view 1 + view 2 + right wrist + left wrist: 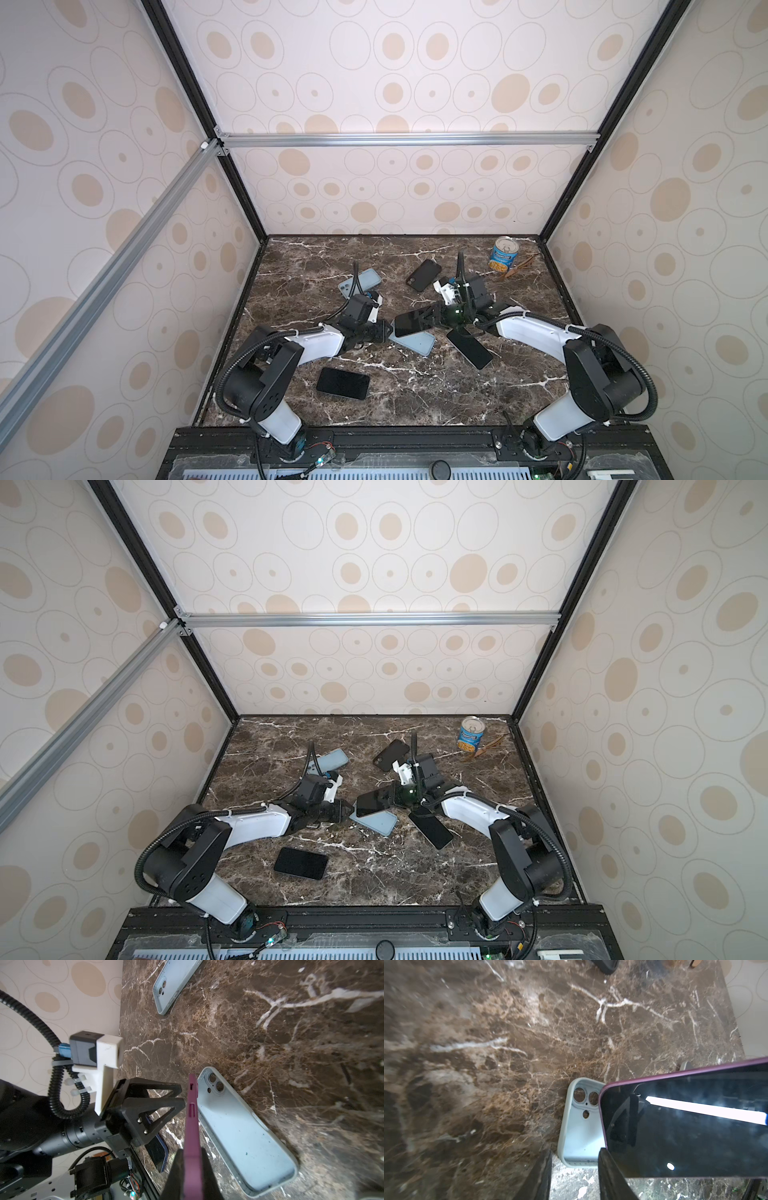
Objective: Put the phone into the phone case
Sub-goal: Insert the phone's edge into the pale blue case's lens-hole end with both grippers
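The left hand (574, 1153) stands partly open, straddling one end of the pale blue phone case (245, 1126), which lies hollow-up on the surface (488, 1043); this is probably to steady it. Above the case the phone (685, 1130) hangs at an angle, clamped in the right hand (192, 1153), apparently so one end enters first.

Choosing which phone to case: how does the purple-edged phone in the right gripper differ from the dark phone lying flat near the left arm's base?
The purple-edged phone is held off the dark marble table between the fingers of the right gripper; the dark rectangular phone lies flat, untouched. The purple-edged phone hangs over the open light blue case; the dark phone sits on bare marble. Both show dark screens facing up.
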You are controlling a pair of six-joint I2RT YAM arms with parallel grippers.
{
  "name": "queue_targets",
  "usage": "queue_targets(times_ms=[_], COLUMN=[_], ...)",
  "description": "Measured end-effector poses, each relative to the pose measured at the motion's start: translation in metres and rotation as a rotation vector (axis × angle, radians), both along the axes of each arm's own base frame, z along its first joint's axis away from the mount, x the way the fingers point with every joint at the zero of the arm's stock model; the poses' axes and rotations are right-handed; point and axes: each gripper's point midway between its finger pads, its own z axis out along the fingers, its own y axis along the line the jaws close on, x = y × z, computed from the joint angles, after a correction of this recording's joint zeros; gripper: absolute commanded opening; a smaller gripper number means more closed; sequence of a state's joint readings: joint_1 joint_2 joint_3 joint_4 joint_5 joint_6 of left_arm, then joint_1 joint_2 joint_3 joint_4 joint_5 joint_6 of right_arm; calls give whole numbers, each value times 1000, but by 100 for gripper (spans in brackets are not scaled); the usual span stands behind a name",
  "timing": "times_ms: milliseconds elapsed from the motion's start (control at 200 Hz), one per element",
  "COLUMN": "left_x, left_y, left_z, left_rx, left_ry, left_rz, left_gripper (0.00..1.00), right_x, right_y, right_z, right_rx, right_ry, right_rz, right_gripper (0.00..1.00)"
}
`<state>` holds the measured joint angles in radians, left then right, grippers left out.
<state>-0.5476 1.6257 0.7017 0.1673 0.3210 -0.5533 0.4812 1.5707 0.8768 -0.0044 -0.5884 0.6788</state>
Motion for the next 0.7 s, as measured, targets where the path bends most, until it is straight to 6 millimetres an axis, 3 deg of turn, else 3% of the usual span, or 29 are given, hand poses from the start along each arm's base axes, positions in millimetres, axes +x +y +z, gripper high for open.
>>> queue_targets(times_ms=[95,340,700], left_x=[-3,1,16], left_y=[-1,-1,-1], left_z=[-9,-7,-10], left_rx=[4,4,34], left_ry=[26,12,-10], left_rz=[-7,2,30], left_gripper=[37,36,22], right_x=[0,-5,-18], right_y=[0,-8,-25], right_z=[-4,-20,-28], right_rx=[10,-4,1], right_ry=[17,50,89], right_rz=[-19,-70,-175], right_gripper=[0,0,0])
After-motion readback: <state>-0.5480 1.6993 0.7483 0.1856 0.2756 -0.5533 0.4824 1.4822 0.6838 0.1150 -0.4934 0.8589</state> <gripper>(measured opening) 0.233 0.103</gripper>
